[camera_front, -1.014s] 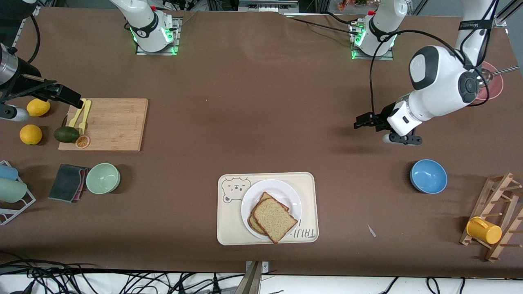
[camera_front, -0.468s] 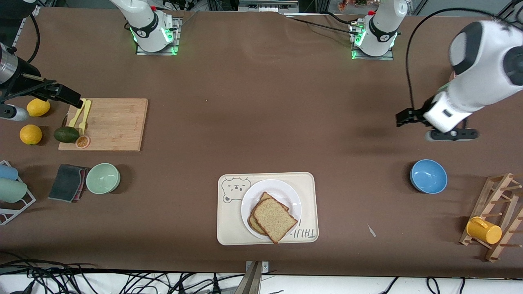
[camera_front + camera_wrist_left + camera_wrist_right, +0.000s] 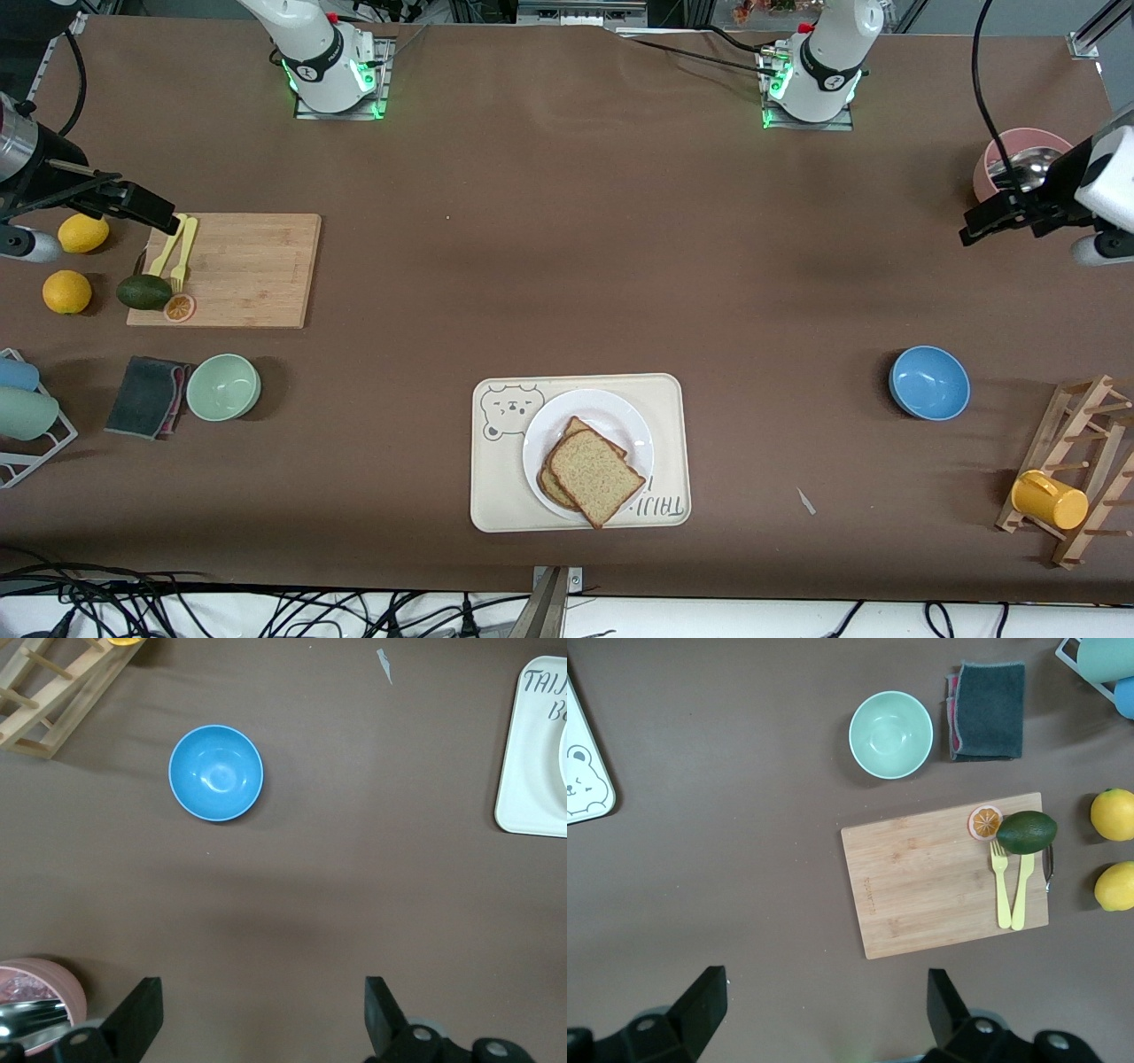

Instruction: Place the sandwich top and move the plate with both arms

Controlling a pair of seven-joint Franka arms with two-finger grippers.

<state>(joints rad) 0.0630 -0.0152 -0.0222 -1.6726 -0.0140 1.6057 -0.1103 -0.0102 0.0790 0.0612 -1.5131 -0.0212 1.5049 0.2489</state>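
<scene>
The sandwich top (image 3: 595, 477) is a brown wholemeal slice with a darker crust, lying skewed on another slice on the glossy white plate (image 3: 620, 415). The plate sits on a cream tray (image 3: 493, 487) with a bear face and "TAIJI"-ish lettering I can't fully read. Farther off, the left gripper (image 3: 982, 225) hangs empty, jaws spread, by the pink bowl (image 3: 990, 159); the right gripper (image 3: 156, 213) hangs at the cutting board (image 3: 252, 270), jaws spread too.

Sandwich top (image 3: 595, 478) is lying on a lower slice (image 3: 551, 486) on the plate (image 3: 611, 412), which is sitting on the tray (image 3: 496, 496) near the front camera. Bowl (image 3: 928, 382) is sitting toward the left arm's end; cutting board (image 3: 248, 266) toward the right arm's end, farther from the front camera.
</scene>
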